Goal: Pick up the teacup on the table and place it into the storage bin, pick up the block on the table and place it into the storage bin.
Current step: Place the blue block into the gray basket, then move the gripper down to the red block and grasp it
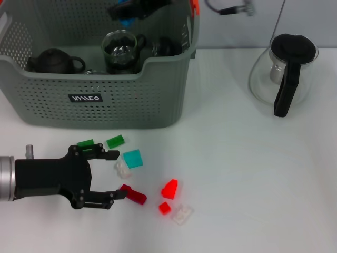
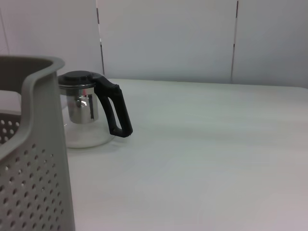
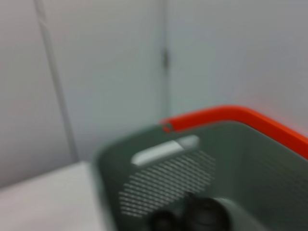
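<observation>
Left claw [image 1: 115, 175]: above the bench [image 1: 253, 174] in front of the storage bin [image 1: 131, 100], fingers spread wide, nothing held. A small clear block [image 1: 122, 168] lies below, between the fingertips.
Fingertip neighbours: upper tip above and beside a dark green block [image 1: 85, 143] and a green block [image 1: 115, 140]; lower tip well above a dark red block [image 1: 134, 194].
Other blocks: teal block [image 1: 132, 158] just past the clear one; two red pieces [image 1: 169, 188] and another clear piece [image 1: 182, 214] farther right.
Storage bin contents: dark teapot [image 1: 53, 61] and glass cup [image 1: 122, 51] already inside; I judge the tea things still being packed and the block step not begun.
Right claw [image 1: 138, 8]: above the bin's far rim; likely closed on something, though I cannot tell how wide or narrow.
Glass kettle [image 1: 284, 71]: far right, well apart from the work.
Risk 1: closing down there could trap the dark red block with the clear one, or push it aside, since the blocks sit crowded.
Risk 2: a small clear block may slip from between the fingers during the lift.
View differences: only the head view shows the blocks and the left claw. The left wrist view shows just the bin wall [image 2: 33, 159] and kettle [image 2: 89, 108]. The right wrist view shows the bin's orange rim [image 3: 231, 118].
</observation>
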Robot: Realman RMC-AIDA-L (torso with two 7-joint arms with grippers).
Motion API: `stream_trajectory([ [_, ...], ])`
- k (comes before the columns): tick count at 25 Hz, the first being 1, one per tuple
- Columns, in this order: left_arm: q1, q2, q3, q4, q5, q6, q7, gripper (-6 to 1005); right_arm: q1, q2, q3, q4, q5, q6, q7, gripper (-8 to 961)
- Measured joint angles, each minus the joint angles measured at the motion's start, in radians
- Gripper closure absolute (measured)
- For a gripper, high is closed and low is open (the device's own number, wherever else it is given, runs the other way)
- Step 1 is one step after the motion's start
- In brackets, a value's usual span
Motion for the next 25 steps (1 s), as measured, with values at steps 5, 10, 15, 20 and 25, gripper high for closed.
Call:
stream_trajectory([
  [5,0.000,0.000,0.000,0.000,0.000,0.001,-0.003,156,0.097,0.011,-0.121,0.164,-0.057,0.201,0.011,524],
  [10,0.001,0.001,0.000,0.000,0.000,0.000,-0.004,155,0.095,0.014,-0.202,0.165,-0.056,0.274,0.036,440],
  [15,0.001,0.001,-0.003,0.001,0.000,-0.001,-0.008,155,0.035,0.010,-0.196,0.077,-0.039,0.252,0.027,356],
  [20,0.001,0.001,-0.003,0.000,0.000,0.000,-0.010,155,-0.147,0.006,-0.198,-0.192,0.074,0.074,-0.039,146],
  [25,0.004,0.001,-0.003,0.002,0.004,-0.001,-0.010,155,-0.296,-0.003,-0.148,-0.365,0.132,-0.245,-0.089,52],
])
